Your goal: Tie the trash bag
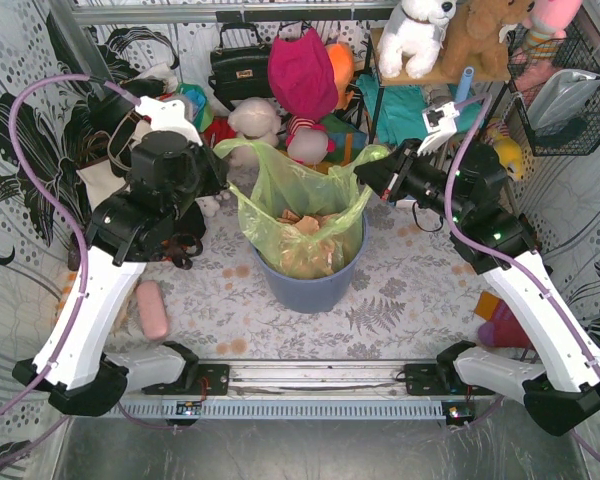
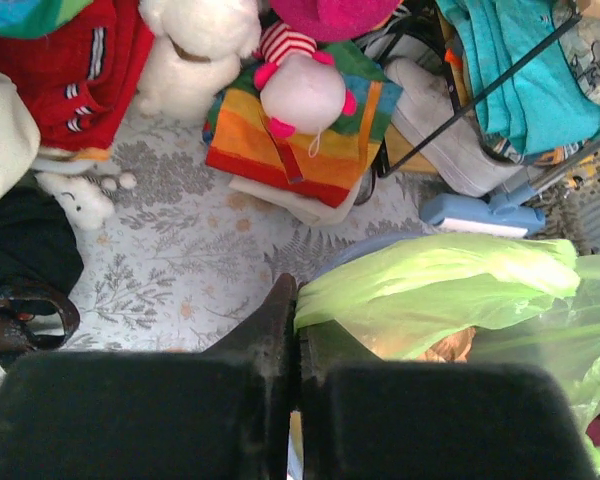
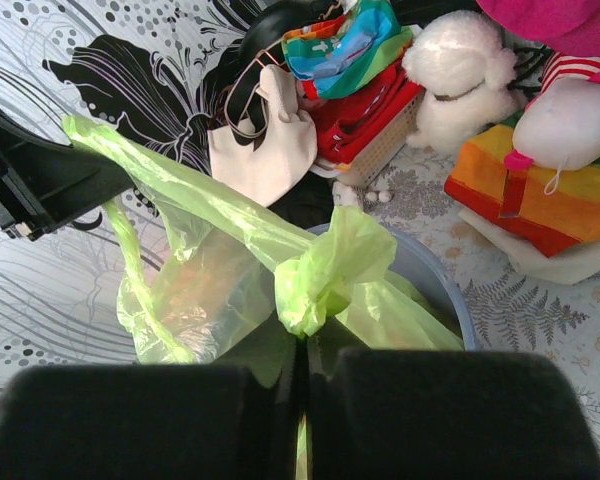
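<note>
Nothing written can be read in any view. The plate on the black handbag (image 1: 242, 72), upper centre, is too small to make out.

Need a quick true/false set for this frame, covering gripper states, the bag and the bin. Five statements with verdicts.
1. The left gripper is shut on the trash bag. True.
2. The right gripper is open and clear of the bag. False: it is shut on bunched green plastic.
3. The trash bag sits in the blue-grey bin. True.
4. The bag's handles are knotted together. False: they are pulled apart, one in each gripper.
5. The bag is empty. False: crumpled tan paper shows inside.
</note>
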Tool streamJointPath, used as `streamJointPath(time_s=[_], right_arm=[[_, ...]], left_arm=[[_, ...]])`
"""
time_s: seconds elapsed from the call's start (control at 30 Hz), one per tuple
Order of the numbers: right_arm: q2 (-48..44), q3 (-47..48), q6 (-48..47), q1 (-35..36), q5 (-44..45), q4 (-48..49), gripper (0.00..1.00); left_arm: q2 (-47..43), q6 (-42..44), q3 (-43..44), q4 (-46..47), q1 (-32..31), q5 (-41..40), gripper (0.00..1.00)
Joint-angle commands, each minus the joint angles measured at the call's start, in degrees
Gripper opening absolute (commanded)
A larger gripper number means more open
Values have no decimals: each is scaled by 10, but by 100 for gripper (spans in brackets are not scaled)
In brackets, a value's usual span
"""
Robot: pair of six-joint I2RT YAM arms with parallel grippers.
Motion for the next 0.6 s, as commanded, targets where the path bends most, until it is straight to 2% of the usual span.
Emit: streamJointPath(time_s=[0.0,0.1,0.2,0.3,0.4,0.57], right_arm=[[-14,1,-11,2,10,1,0],[-16,1,-11,2,11,0,0],[-17,1,-11,2,11,0,0],[-19,1,-11,2,1,8,0],[-24,2,-10,2,-5,17,0],[-26,1,-10,2,-8,20,0]], left_arm=[[8,13,47,29,-36,-152,8],[8,18,64,50,-52,-182,11],[-4,21,66,84,-56,-177,14],[-15,24,67,117,-58,-133,18],[-6,19,90,110,-58,-94,22],[-11,10,79,110,-58,-1,38]])
